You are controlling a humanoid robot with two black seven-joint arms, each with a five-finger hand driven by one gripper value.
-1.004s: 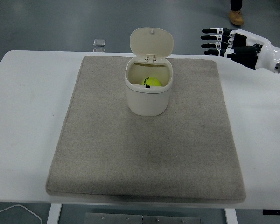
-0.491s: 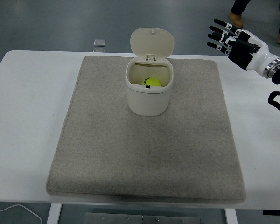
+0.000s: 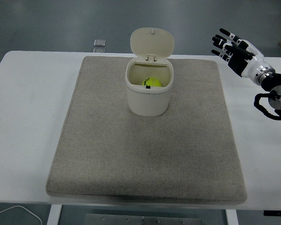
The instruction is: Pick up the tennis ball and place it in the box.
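From the head view we see our right hand (image 3: 234, 49), black-fingered with a white back and a silver wrist ring, raised over the far right part of the white table (image 3: 28, 103), beyond the right edge of the grey rectangular fabric mat (image 3: 145, 154). The forearm enters from the right edge and angles up and away, so the hand points toward the far side, its fingers (image 3: 223, 42) straight and fanned apart, released and holding nothing. A loop of black cable hangs at the wrist. The yellow-green tennis ball (image 3: 153, 82) lies inside the cream plastic box with a hinged lid (image 3: 148, 91), against its far inner wall; the lid stands upright and open behind the opening. The box sits on the far middle of the mat, well apart from the hand. A dark mark shows on the ball, too small for us to read. We find no legible writing on the box or mat.
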